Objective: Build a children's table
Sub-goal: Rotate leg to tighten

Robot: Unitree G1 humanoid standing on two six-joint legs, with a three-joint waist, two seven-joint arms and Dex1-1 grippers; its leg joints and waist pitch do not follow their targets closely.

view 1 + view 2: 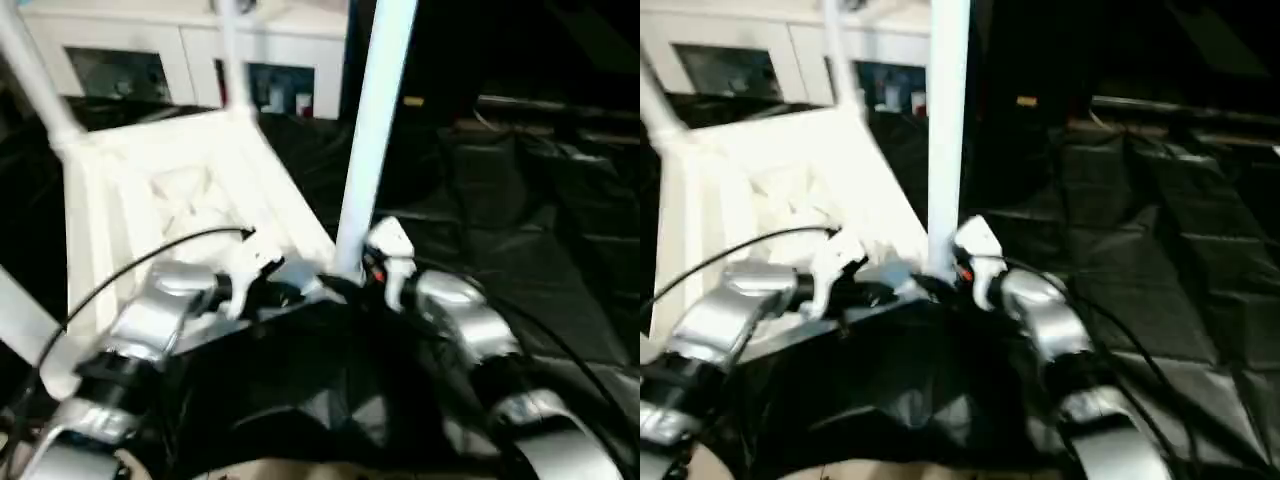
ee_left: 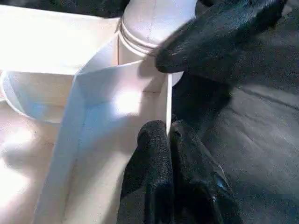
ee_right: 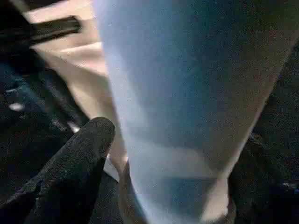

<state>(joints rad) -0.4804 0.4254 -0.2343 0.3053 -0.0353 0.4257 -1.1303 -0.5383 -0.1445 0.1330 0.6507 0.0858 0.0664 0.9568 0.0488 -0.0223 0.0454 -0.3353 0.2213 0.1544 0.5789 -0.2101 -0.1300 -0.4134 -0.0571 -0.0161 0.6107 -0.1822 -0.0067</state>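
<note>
Left gripper (image 2: 169,140) clamped tight, both fingers (image 2: 152,168) pressed together on the thin side wall of the tabletop (image 1: 170,200), right at its near corner. Right gripper (image 1: 352,275) spread wide around the foot of the near leg (image 1: 372,120), one finger (image 3: 77,158) on one side of the tube; whether the fingers press on the tube cannot be told.

Tabletop turned underside up on the black sheet (image 1: 520,220), ribs and inner walls facing the camera, tilted and angled away toward the left. Near leg upright in the near right corner socket, ringed collar (image 2: 140,39) just above the corner wall, tube rising straight out past the top of the head views. Second leg (image 1: 232,60) standing at the far right corner, slim and nearly vertical. Third leg (image 1: 38,85) at the far left corner, slanting out to the left. Part of a fourth white tube (image 1: 25,325) crossing the left edge, near the tabletop's near left corner.

Silver forearms (image 1: 150,320) reaching in from below, meeting at the near right corner, a black cable (image 1: 130,265) arching over the left one. White cabinet (image 1: 150,60) with glass doors behind the tabletop, beyond the sheet's far edge.
</note>
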